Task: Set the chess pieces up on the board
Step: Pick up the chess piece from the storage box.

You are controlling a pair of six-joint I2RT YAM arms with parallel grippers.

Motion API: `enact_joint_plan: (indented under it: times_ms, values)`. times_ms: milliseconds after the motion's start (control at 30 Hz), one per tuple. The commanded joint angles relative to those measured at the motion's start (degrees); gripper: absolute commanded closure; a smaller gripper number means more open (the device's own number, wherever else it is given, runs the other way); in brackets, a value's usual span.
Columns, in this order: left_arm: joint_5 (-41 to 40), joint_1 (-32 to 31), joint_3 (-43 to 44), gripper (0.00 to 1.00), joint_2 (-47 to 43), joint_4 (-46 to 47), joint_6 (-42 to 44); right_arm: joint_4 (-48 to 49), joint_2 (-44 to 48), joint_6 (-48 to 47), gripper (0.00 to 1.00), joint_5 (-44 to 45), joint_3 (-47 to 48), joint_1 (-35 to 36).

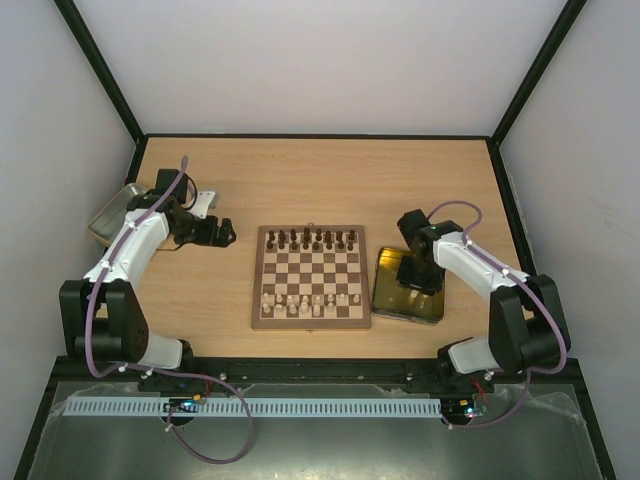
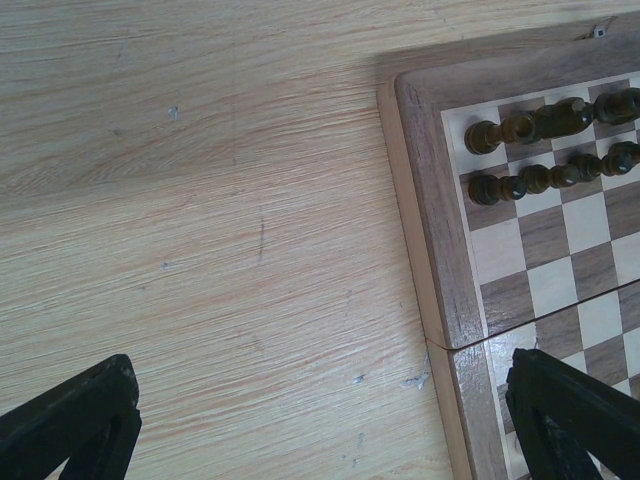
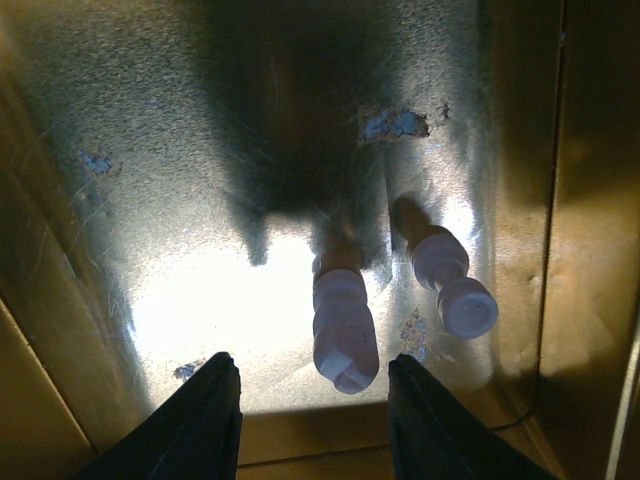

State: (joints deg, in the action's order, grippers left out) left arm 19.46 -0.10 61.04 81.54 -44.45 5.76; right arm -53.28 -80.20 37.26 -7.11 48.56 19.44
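The board (image 1: 311, 277) lies at the table's middle. Dark brown pieces (image 1: 318, 240) fill its two far rows, and pale pieces (image 1: 305, 302) stand on its near rows. My left gripper (image 1: 222, 233) is open and empty over bare table left of the board. In the left wrist view it (image 2: 320, 445) spans bare table and the board's left edge, with dark pieces (image 2: 550, 120) beyond. My right gripper (image 1: 415, 272) hangs in a yellowish tray (image 1: 388, 292). In the right wrist view it (image 3: 315, 420) is open, and a standing pale piece (image 3: 343, 320) sits just ahead between its fingers. Another pale piece (image 3: 455, 285) stands to the right.
A grey metal tray (image 1: 108, 213) sits at the far left, behind the left arm. The yellowish tray's walls (image 3: 590, 250) close round the right gripper. Black frame posts and white walls enclose the table.
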Motion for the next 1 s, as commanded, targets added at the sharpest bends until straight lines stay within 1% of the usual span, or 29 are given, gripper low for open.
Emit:
enact_joint_plan:
  times_ms: [0, 200, 300, 500, 633, 800, 967]
  values:
    - [0.05, -0.17, 0.09, 0.00, 0.56, -0.49, -0.05, 1.53, -1.27, -0.67, 0.62, 1.04, -0.92, -0.53]
    - [0.05, -0.17, -0.03, 0.00, 0.40, -0.38, 0.02, 2.72, -2.94, -0.61, 0.66, 1.14, -1.36, -0.63]
    - [0.05, -0.17, 0.01, 0.01, 0.28, -0.38, 0.03, 3.37, -3.61, -0.61, 0.69, 1.07, -1.47, -0.67]
    - [0.05, -0.17, -0.03, 0.00, 0.37, -0.30, -0.04, 4.49, -4.11, -0.34, 0.78, 0.87, -1.37, -0.72]
    - [0.11, -0.17, -0.02, 0.00, 0.53, -0.33, 0.02, 4.68, -4.02, -0.14, 0.82, 0.82, -1.36, -0.72]
    - [0.31, -0.17, 0.10, 0.01, 0.88, -0.38, 0.07, 3.25, -3.63, -0.33, 0.83, 1.57, -0.48, -0.72]
    - [0.48, -0.21, 0.14, 0.01, 1.30, -0.38, 0.20, -0.20, -2.29, -0.69, 0.84, 1.82, 2.26, -0.71]
